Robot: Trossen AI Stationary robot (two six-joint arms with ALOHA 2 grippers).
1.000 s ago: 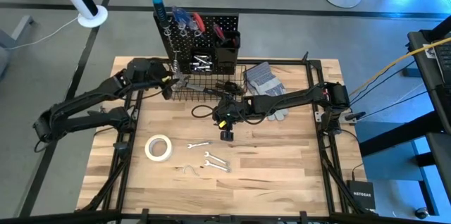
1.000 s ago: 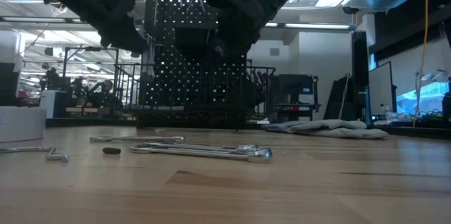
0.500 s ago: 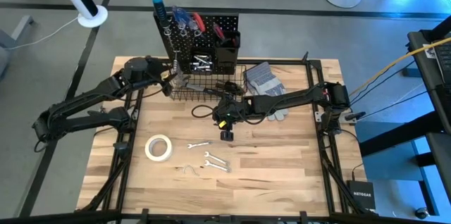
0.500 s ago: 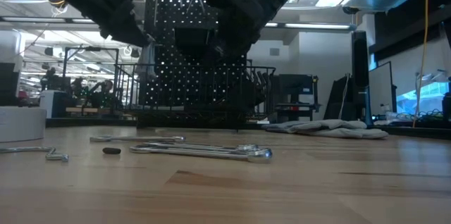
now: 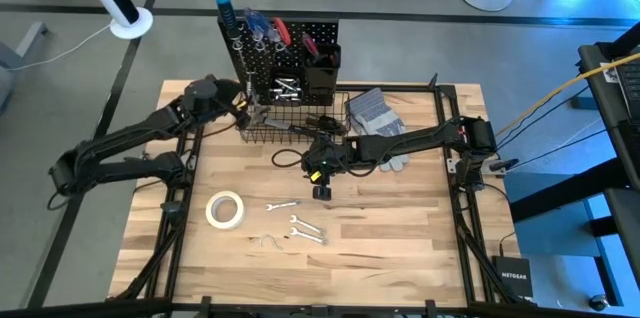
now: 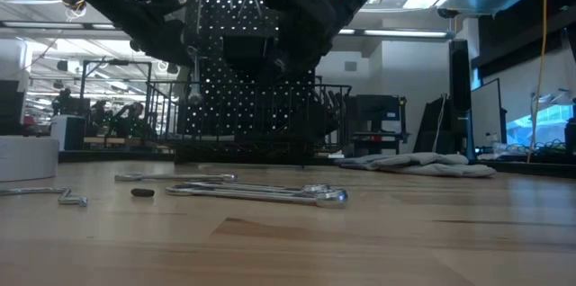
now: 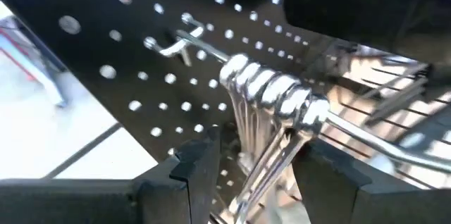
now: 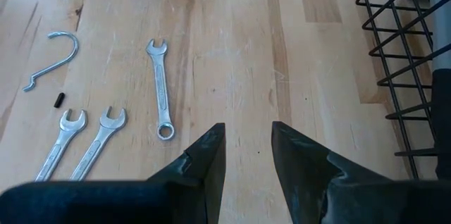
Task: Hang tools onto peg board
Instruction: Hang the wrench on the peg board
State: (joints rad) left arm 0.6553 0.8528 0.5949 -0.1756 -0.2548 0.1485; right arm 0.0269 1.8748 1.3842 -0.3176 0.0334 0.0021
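Both robot arms are dark, almost black, made of long thin parts with round joints. The left arm (image 5: 130,143) and right arm (image 5: 420,140) carry black cables. The right arm's fingers (image 8: 201,164) are flat, smooth and black.

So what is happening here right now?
The left gripper is at the peg board, part open and holding nothing, with wrenches hanging by their ring ends on a silver hook between its fingers. The right gripper hangs open and empty over the table, in front of the wire basket. Three wrenches, a loose hook and a tape roll still lie on the table, so the job is not finished.
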